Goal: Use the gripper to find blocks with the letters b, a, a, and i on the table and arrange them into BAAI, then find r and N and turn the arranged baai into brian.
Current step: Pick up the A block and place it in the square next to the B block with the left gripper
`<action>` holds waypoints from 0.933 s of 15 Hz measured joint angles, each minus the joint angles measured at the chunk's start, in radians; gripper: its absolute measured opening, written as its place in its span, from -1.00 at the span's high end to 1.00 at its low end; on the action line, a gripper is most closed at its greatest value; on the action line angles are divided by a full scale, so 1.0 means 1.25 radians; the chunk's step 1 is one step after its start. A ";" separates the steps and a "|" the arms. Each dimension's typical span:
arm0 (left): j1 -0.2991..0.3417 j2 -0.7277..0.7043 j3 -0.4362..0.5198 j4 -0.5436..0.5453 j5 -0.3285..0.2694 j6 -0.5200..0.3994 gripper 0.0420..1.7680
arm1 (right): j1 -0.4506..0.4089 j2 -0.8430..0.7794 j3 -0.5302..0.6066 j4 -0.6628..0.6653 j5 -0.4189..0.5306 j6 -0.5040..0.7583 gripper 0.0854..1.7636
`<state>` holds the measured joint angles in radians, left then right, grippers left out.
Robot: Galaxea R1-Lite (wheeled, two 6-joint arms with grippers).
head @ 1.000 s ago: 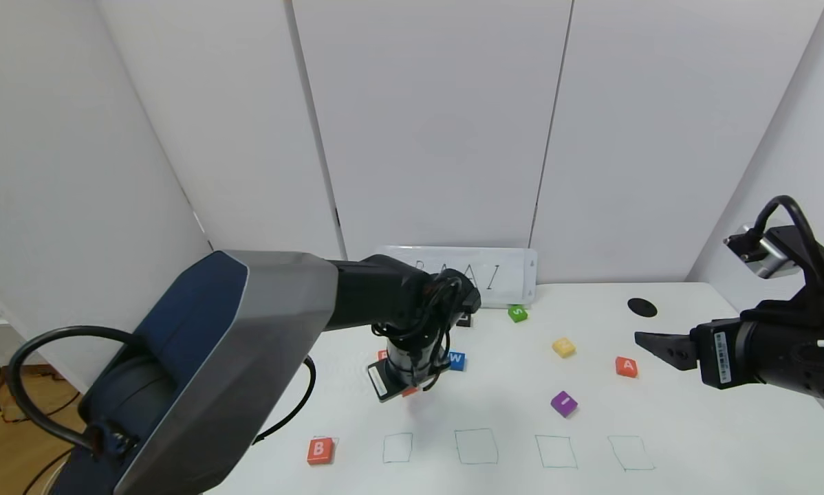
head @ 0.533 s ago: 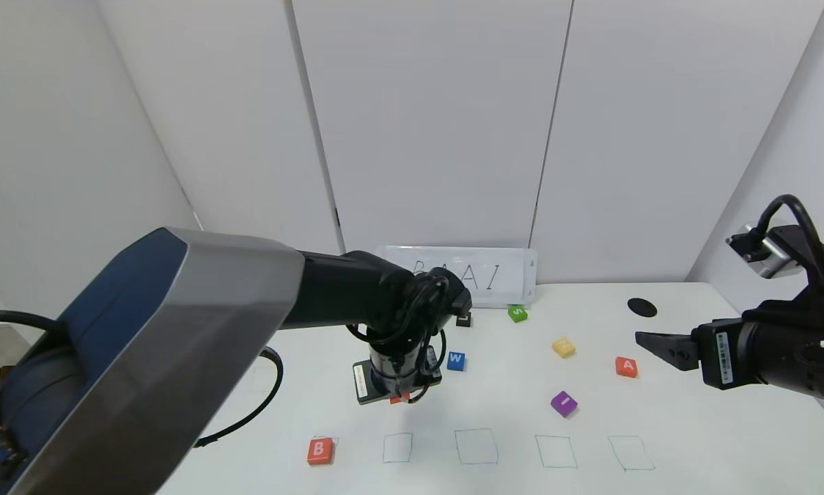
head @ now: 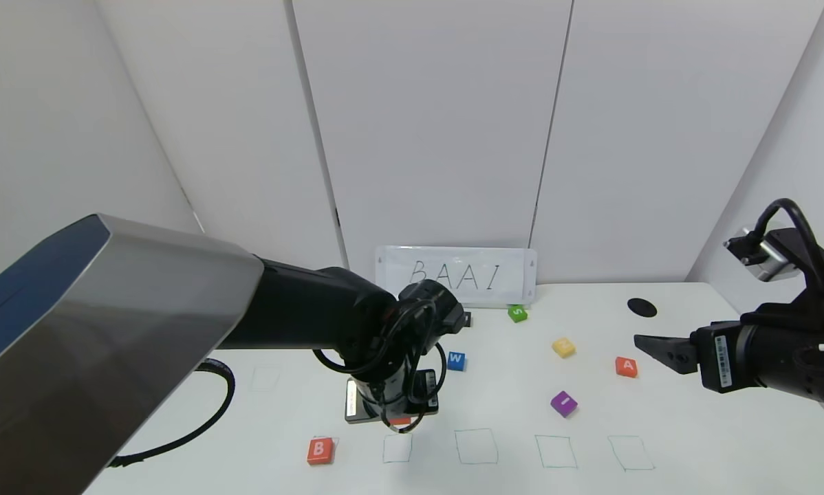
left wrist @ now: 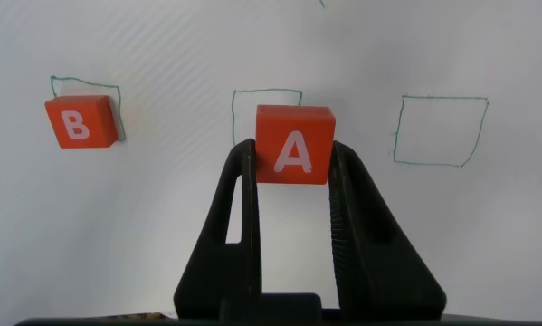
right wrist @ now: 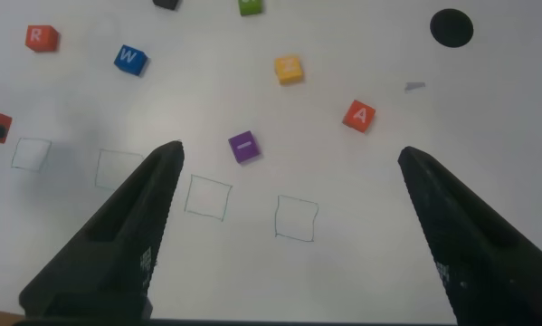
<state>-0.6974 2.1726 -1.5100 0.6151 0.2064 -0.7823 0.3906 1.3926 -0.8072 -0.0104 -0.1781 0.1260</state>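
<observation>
My left gripper [left wrist: 294, 167] is shut on an orange-red A block [left wrist: 294, 145], held just above the table [head: 694, 440] near the second drawn square [head: 397, 447]. The B block [head: 320, 449] lies on the first square at the front left. A second A block [head: 626, 366] and the purple I block [head: 563, 403] lie to the right. The R block [right wrist: 41, 37] shows only in the right wrist view. No N can be read on any block. My right gripper [head: 649, 344] hovers open at the right, empty.
A blue W block [head: 456, 359], a yellow block [head: 563, 346], a green S block [head: 517, 313] and a black block [head: 463, 319] lie farther back. A BAAI sign [head: 457, 276] stands against the wall. Three more drawn squares, such as [head: 476, 446], line the front. A black disc [head: 642, 307] sits at the back right.
My left arm has carried the A block forward, from beside the W block towards the second drawn square. The right arm has stayed put.
</observation>
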 joint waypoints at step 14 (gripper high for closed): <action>-0.028 -0.003 0.205 -0.195 -0.002 0.014 0.47 | 0.006 -0.003 0.002 0.000 0.000 0.000 -0.94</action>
<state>-0.7330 2.1691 -1.2532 0.3717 0.2038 -0.7647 0.3979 1.3894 -0.8049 -0.0104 -0.1785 0.1260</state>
